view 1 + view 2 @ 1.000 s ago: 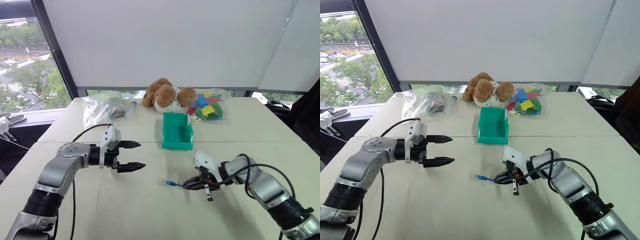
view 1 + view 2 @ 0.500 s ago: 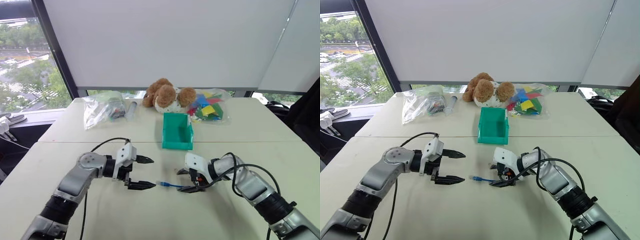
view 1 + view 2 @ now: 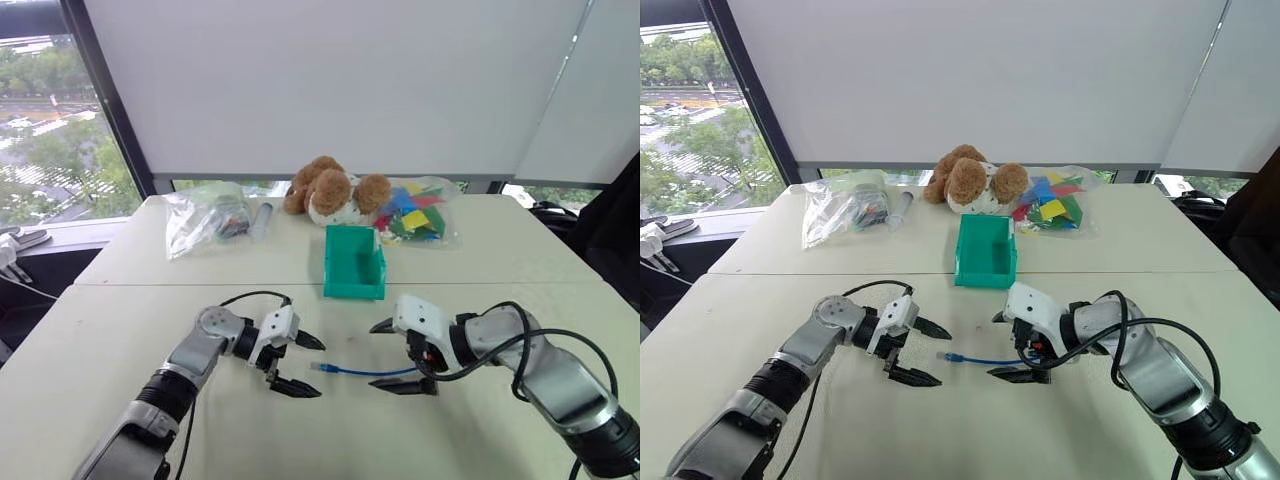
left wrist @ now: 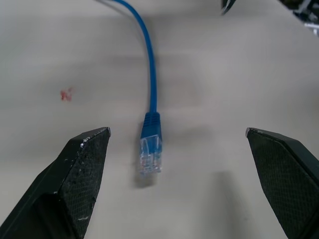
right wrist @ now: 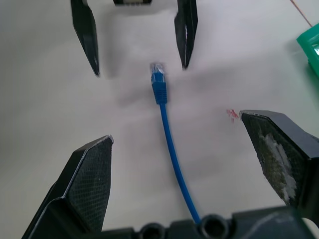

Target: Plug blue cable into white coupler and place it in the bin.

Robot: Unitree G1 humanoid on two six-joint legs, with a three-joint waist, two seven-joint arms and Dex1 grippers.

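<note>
The blue cable [image 3: 360, 372] lies on the table between my two grippers, its clear plug [image 4: 150, 154] pointing toward the left one. My left gripper [image 3: 320, 369] stands open, one finger on each side of the plug and apart from it. My right gripper [image 3: 372, 358] is open too, straddling the cable's other stretch [image 5: 169, 139] without gripping it. The teal bin [image 3: 352, 292] stands empty just beyond them at the table's middle. The white coupler is out of view.
A plush dog [image 3: 330, 190] sits behind the bin. A clear bag [image 3: 205, 215] and a tube [image 3: 262, 218] lie at the back left, and a bag of coloured pieces [image 3: 415, 215] at the back right. Bare tabletop lies in front of the grippers.
My right gripper has opened, let go of the blue cable and risen a little. My left gripper has come down and to the right, up to the cable's plug end.
</note>
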